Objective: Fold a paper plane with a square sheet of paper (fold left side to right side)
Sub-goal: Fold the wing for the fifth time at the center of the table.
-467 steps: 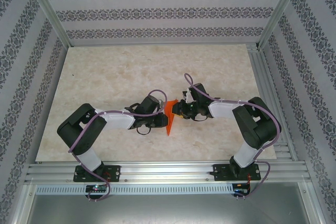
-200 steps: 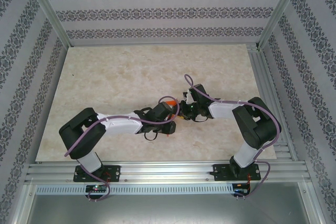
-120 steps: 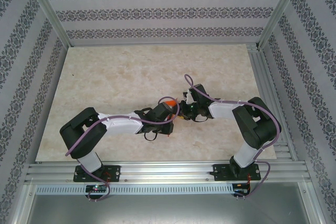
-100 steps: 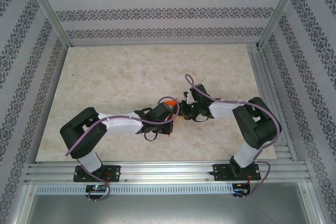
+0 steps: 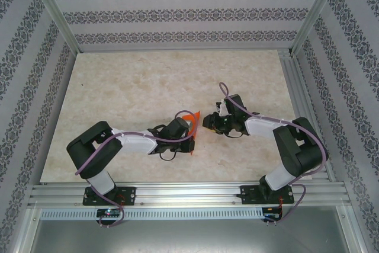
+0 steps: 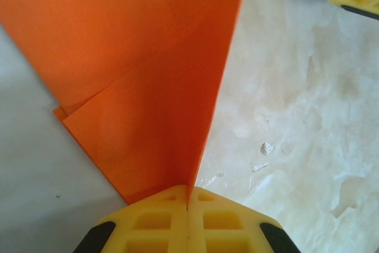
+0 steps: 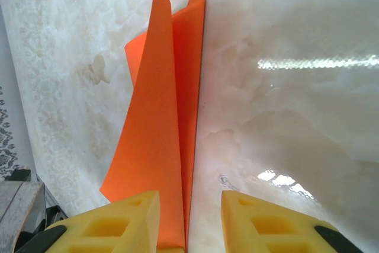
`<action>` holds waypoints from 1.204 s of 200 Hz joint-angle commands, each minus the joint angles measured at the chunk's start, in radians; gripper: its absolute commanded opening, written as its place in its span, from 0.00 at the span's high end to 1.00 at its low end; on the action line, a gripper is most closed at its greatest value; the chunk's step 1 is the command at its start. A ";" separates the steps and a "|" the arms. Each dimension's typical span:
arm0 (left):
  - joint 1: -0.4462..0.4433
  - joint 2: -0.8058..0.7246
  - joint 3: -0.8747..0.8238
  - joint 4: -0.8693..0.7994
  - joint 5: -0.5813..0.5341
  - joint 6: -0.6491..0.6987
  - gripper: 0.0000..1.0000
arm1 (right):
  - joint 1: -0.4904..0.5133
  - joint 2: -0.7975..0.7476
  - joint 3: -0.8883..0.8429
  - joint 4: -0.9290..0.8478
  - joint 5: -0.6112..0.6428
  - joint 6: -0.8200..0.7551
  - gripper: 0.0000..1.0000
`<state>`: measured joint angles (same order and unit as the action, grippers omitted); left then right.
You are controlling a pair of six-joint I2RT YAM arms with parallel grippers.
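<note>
Top: right gripper (image 5: 208, 122) has backed off rightward, clear of the square sheet of paper (image 5: 191, 117), a part-folded wedge mid-table at the left gripper (image 5: 189, 136). Left wrist: left gripper (image 6: 188, 208) has just clamped onto the sheet's edge. Right wrist: right gripper (image 7: 189, 223) is released and holding nothing, so I'd say the left now owns the fold.

No readable text, labels (or numbers)
</note>
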<state>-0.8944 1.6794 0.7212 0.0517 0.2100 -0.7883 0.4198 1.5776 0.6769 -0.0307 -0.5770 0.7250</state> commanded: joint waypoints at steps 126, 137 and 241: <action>0.079 -0.034 -0.134 0.292 0.152 -0.137 1.00 | 0.086 0.060 -0.007 0.220 -0.109 0.045 0.76; 0.084 -0.032 -0.140 0.308 0.160 -0.145 1.00 | 0.091 0.069 -0.001 0.223 -0.105 0.047 0.76; 0.101 0.042 -0.160 0.405 0.210 -0.200 1.00 | 0.114 0.137 0.033 0.243 -0.098 0.070 0.76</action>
<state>-0.8116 1.7020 0.5781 0.3828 0.3965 -0.9569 0.5175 1.6943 0.6811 0.1802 -0.6678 0.7876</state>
